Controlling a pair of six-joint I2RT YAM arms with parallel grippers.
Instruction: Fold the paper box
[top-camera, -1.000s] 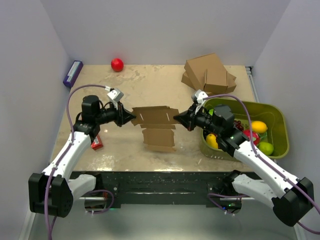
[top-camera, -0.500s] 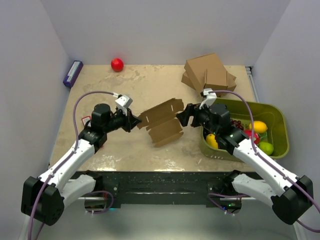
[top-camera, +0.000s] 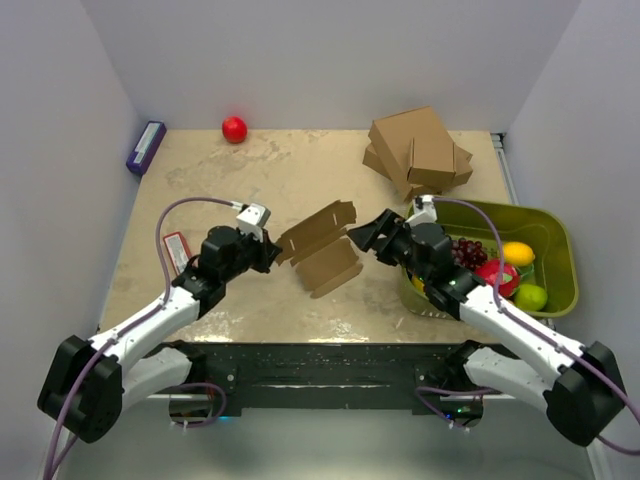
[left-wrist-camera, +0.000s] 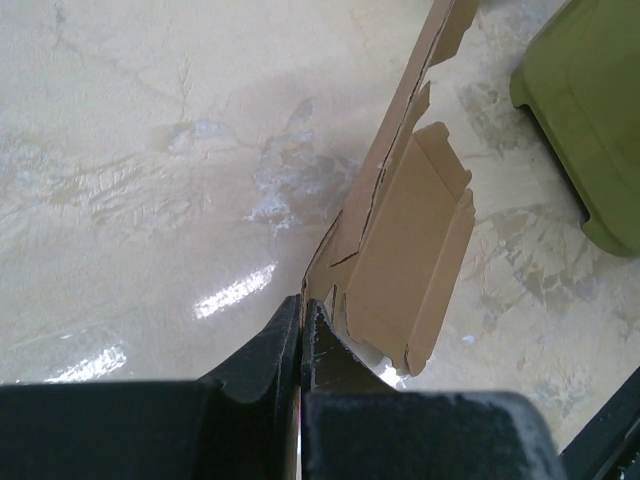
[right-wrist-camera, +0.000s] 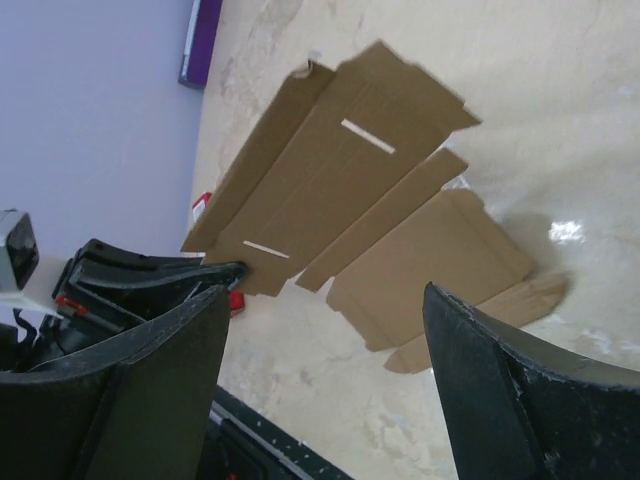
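Left claw (top-camera: 268, 251) is clenched on the left edge of the paper box (top-camera: 322, 248). My left wrist view shows both fingers pinched flat on the thin cardboard, no gap. Right claw (top-camera: 362, 234) is released, jaws spread wide, sitting just beside the sheet's right edge. It grips nothing and I can't tell if it touches.

The paper box is over the middle of the worktop (top-camera: 300, 180), between the two claws. It hangs tilted from the left claw's pinch, and its low corner looks close to or on the surface, I can't tell which.

Progress, my read is early. It is basically an open die-cut sheet. The main panel with two slots is flat. The lower panel is bent down along one crease, and its small edge flaps look slightly turned up. There are no walls standing, no tabs in slots and nothing closed.

What's left is nearly everything: raise the sides, tuck the flaps, fold the lid over and lock the tabs. The right claw needs a grip or a push on the free side first.

Clutter not involved: green bin (top-camera: 556, 222) with fruit (top-camera: 517, 253) at right, a stack of made-up cardboard boxes (top-camera: 420, 148) at far right, and a red ball (top-camera: 234, 129) at the far edge.
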